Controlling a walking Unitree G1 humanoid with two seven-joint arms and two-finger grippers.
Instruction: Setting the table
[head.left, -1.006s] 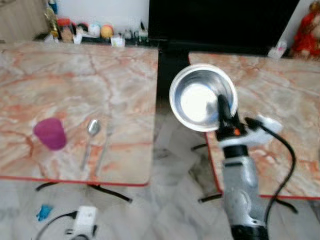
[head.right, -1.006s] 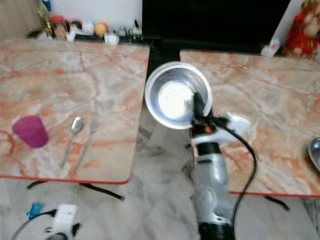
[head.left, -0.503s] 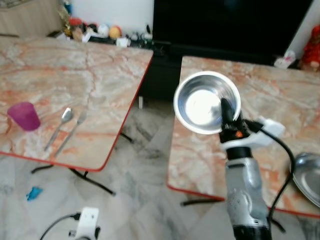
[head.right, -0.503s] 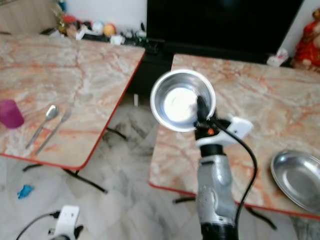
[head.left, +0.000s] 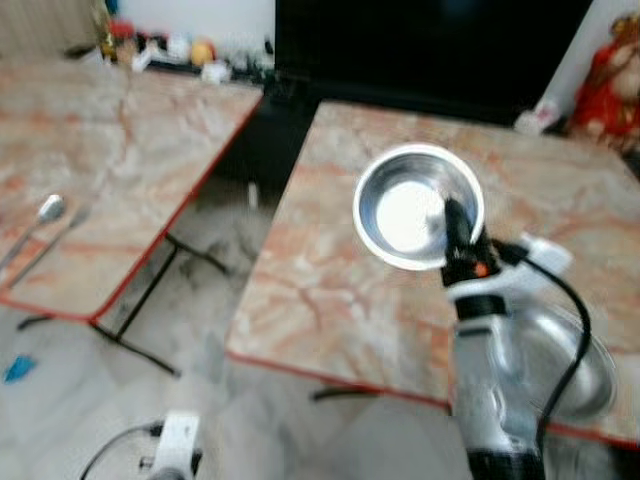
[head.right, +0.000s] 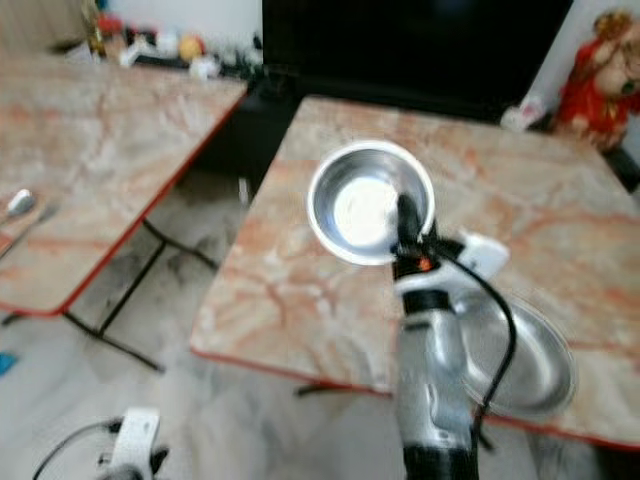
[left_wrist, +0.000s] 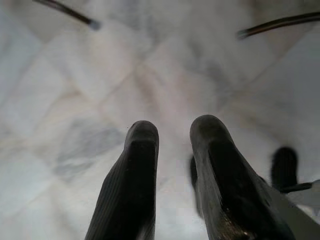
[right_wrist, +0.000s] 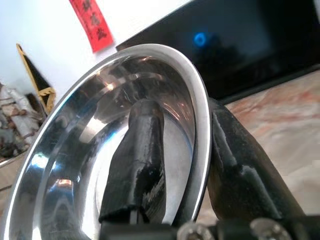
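Two marble-patterned tables with red edges stand on a pale tiled floor (head.left: 90, 400), with a dark gap between them. Over the right table (head.left: 330, 290), the right gripper (head.left: 452, 228) pinches the rim of a shiny steel bowl (head.left: 400, 215): one black finger (right_wrist: 137, 165) lies inside the bowl and the other presses against its outer wall, seen close up in the right wrist view. The bowl is held up in the air, tilted with its opening facing the camera. Beside the silver right arm, a flat steel plate (head.left: 565, 365) rests on the right table near its front edge. On the left table (head.left: 110, 140), a spoon (head.left: 40, 215) and a fork (head.left: 55, 235) lie side by side, well apart from the bowl. The left gripper (left_wrist: 172, 132) hangs idle above the floor, its two fingers slightly spread and holding nothing. A red figurine (head.left: 605, 85) and small cluttered items stand at the far wall, blurred.
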